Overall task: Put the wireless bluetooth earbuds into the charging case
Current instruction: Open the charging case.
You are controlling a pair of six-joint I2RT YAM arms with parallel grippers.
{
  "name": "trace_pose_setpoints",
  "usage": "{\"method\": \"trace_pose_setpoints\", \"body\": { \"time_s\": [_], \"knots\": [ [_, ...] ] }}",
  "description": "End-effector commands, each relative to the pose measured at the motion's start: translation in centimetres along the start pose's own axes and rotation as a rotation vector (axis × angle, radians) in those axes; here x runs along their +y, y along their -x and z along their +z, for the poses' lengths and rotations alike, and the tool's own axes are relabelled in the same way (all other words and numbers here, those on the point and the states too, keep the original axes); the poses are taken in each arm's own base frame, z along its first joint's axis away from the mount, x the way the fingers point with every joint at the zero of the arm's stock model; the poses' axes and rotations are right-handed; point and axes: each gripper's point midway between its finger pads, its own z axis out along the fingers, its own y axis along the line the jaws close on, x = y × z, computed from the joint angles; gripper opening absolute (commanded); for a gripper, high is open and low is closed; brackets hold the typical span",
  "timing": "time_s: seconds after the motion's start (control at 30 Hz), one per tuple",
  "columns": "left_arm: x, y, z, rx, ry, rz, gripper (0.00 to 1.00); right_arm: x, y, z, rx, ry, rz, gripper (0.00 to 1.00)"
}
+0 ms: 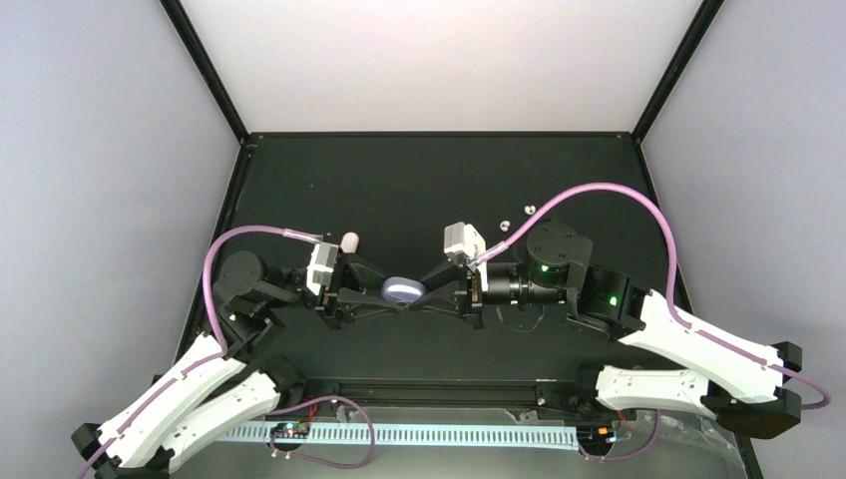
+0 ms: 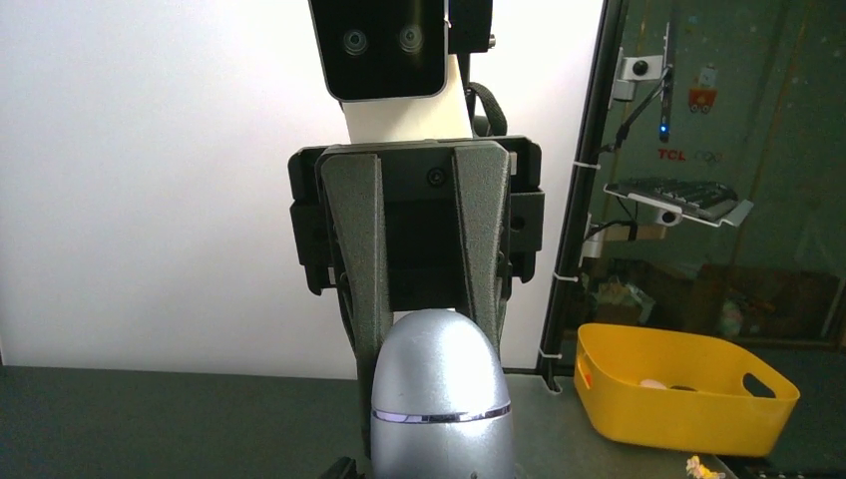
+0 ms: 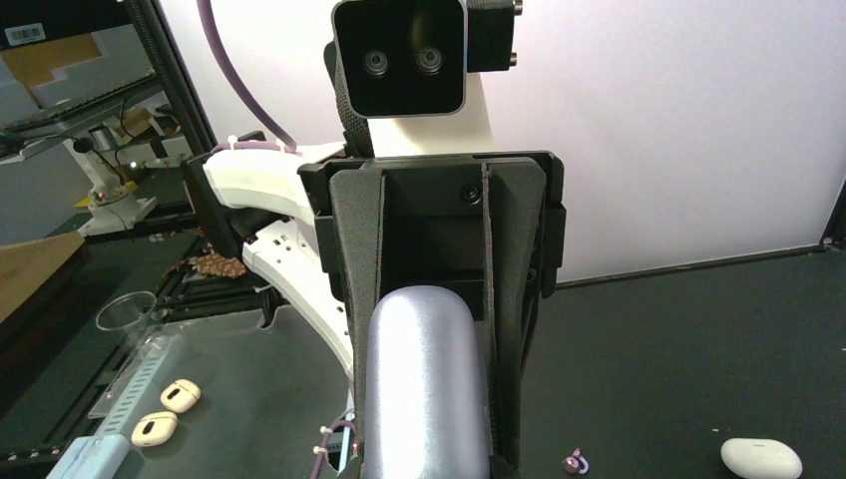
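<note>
A silvery lavender charging case (image 1: pixel 402 290) hangs above the middle of the table, held from both sides. My left gripper (image 1: pixel 394 296) is shut on it from the left and my right gripper (image 1: pixel 424 294) from the right. In the left wrist view the case (image 2: pixel 440 399) shows a thin closed seam, with the right gripper's fingers (image 2: pixel 354 249) against its end. In the right wrist view the left gripper's fingers (image 3: pixel 351 259) flank the case (image 3: pixel 424 389). One purple earbud (image 3: pixel 575 462) lies on the mat. Two white earbuds (image 1: pixel 506 225) (image 1: pixel 530 209) lie behind the right wrist.
A white case (image 1: pixel 349 241) (image 3: pixel 761 458) lies on the mat behind the left wrist. A yellow bin (image 2: pixel 688 399) stands beyond the table's right side. Two beige oval pieces (image 3: pixel 180 395) sit by the front rail.
</note>
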Motion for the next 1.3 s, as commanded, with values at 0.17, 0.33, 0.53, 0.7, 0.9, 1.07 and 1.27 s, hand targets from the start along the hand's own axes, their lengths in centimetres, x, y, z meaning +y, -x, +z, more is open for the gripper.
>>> {"method": "trace_pose_setpoints", "body": {
  "time_s": [0.17,0.33,0.53,0.7,0.9,1.07,1.27],
  "knots": [
    [-0.16,1.00,0.15,-0.025,-0.007,0.007,0.32,0.19,0.18,0.06,-0.017,0.011,-0.025,0.01],
    [-0.09,1.14,0.17,-0.029,-0.003,0.006,0.36,0.17,-0.14,0.29,-0.004,0.017,-0.022,0.01],
    [-0.05,1.03,0.31,-0.025,-0.012,0.005,0.29,0.21,-0.04,0.29,-0.006,0.019,-0.024,0.01],
    [-0.08,0.98,0.32,-0.023,-0.015,0.005,0.20,0.18,-0.30,0.41,0.003,0.019,-0.023,0.01],
    [-0.11,0.96,0.28,-0.022,-0.014,0.009,0.09,0.22,-0.30,0.29,0.005,0.019,-0.026,0.01],
    [0.08,0.92,0.25,-0.023,-0.002,0.003,0.27,0.33,-0.22,0.02,0.004,0.018,-0.030,0.01],
    [0.23,1.19,0.20,-0.034,0.013,0.005,0.43,0.17,-0.37,-0.15,0.011,0.006,-0.030,0.01]
  ]
}}
